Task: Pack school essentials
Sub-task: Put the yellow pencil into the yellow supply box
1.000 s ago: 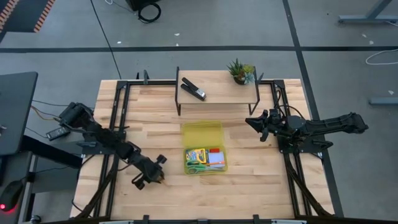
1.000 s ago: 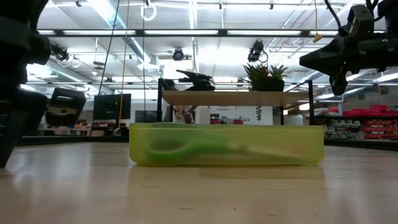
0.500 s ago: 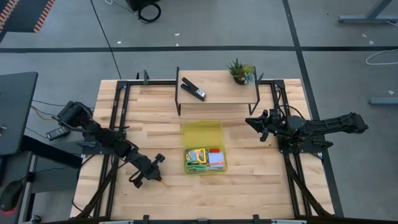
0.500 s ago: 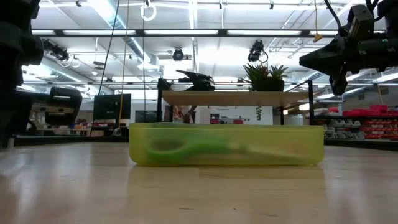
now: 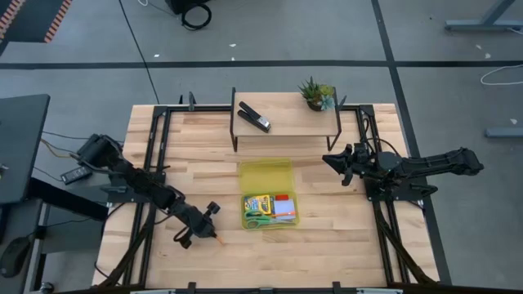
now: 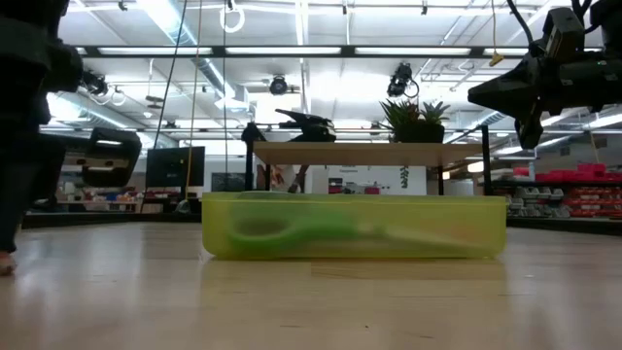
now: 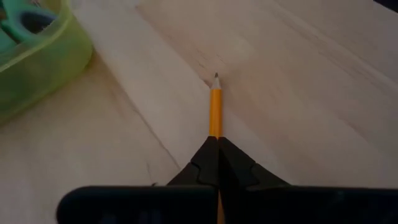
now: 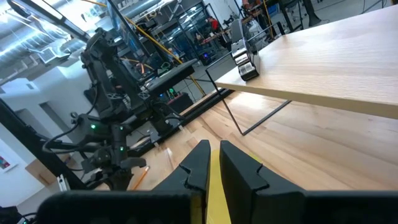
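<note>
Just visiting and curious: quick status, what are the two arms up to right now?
Left gripper shut on orange pencil, beside the yellow-green box. Right gripper shut, empty, waiting at table's right. Nothing between pencil and box.

Orange pencil point(image 7: 215, 112), translucent yellow-green box point(image 5: 267, 195), black stapler point(image 5: 254, 117), green scissors point(image 5: 259, 221)

The left gripper point(image 7: 217, 149), open a second ago, now has its fingers point(image 7: 202, 163) clamped on an orange pencil point(image 7: 215, 112) at the desk's point(image 5: 343, 245) front-left.
</note>
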`<state>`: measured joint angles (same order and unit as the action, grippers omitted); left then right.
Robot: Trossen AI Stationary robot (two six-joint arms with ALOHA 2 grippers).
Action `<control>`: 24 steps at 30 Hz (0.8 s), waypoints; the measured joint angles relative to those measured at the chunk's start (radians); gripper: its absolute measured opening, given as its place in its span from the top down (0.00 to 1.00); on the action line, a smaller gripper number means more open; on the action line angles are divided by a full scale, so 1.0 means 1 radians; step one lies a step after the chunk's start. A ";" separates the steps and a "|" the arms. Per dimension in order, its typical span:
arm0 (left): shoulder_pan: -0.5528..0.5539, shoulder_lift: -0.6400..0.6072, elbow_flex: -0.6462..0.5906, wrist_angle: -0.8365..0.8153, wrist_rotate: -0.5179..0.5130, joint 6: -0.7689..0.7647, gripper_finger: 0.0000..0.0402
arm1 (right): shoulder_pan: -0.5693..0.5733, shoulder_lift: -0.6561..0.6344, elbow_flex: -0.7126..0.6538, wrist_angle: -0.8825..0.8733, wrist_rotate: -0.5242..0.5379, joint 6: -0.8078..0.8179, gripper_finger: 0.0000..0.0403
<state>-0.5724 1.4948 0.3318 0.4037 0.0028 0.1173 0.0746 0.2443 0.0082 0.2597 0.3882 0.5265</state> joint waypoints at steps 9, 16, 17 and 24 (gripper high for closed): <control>0.000 0.002 0.099 -0.113 -0.024 0.000 1.00 | 0.000 0.000 0.000 0.000 0.000 0.000 0.90; 0.000 0.002 0.142 -0.127 -0.055 -0.001 1.00 | 0.000 0.000 0.000 0.000 0.000 0.000 0.90; 0.000 0.001 0.150 -0.134 -0.055 -0.001 1.00 | 0.000 0.000 0.000 0.000 0.000 0.000 0.90; 0.000 0.001 0.166 -0.140 -0.054 -0.092 0.94 | 0.000 0.000 0.000 0.000 0.000 0.000 0.90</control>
<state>-0.5724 1.4956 0.4976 0.2634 -0.0509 0.0251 0.0746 0.2440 0.0082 0.2600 0.3882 0.5263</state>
